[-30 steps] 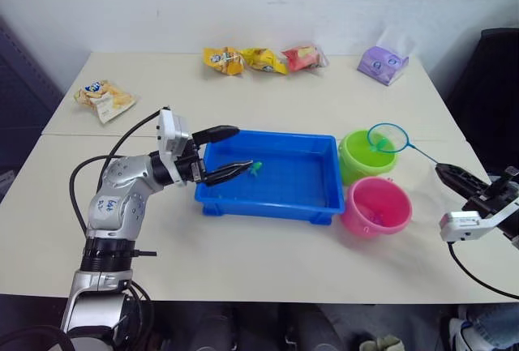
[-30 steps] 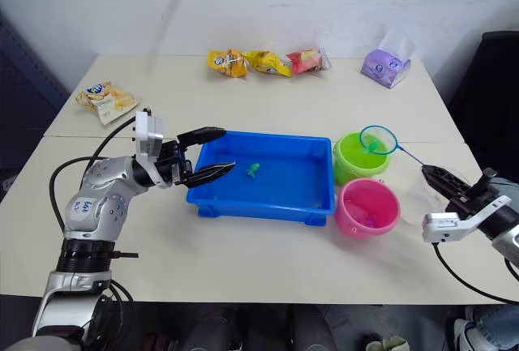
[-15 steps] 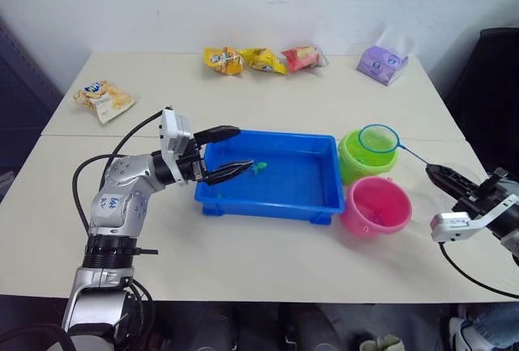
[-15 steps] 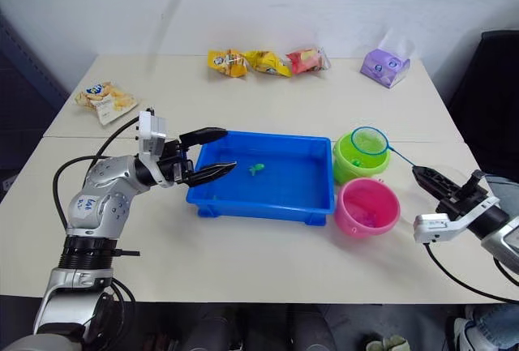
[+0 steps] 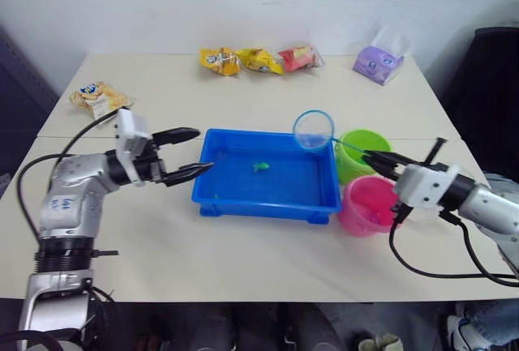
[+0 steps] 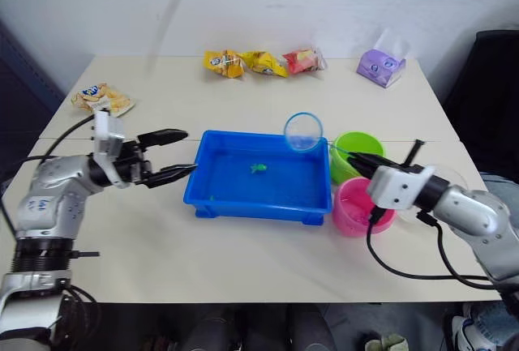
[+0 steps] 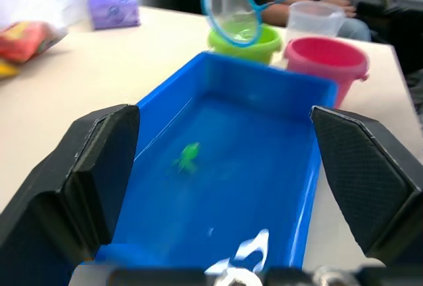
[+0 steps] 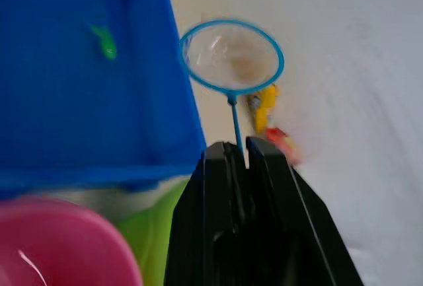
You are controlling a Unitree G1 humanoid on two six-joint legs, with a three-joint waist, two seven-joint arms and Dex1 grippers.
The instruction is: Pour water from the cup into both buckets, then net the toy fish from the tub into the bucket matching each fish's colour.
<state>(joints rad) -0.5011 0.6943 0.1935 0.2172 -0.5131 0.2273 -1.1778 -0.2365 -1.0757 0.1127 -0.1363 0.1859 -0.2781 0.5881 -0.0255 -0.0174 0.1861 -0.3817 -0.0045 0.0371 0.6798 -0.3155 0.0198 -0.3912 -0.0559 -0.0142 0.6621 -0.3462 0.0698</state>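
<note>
The blue tub [image 5: 243, 197] holds water and one small green toy fish [image 5: 261, 166]. My right gripper [image 5: 369, 157] is shut on the thin stick of the net, whose light blue hoop [image 5: 313, 130] hangs above the tub's far right corner. The lime green bucket [image 5: 363, 150] and the pink bucket [image 5: 366, 205] stand just right of the tub, under my right arm. The clear cup [image 7: 316, 18] stands to the right of the pink bucket. My left gripper [image 5: 203, 149] is open at the tub's left end, with nothing between its fingers.
Several snack packets [image 5: 259, 59] lie along the table's far edge, with a purple packet [image 5: 375, 63] at the far right. Another snack bag [image 5: 91, 96] lies at the far left. A black cable [image 5: 422, 266] loops from my right wrist over the table's near right.
My right arm has swung left, carrying the net from over the green bucket to above the tub's far right corner. My left gripper has drawn back leftward from the tub, still open.
</note>
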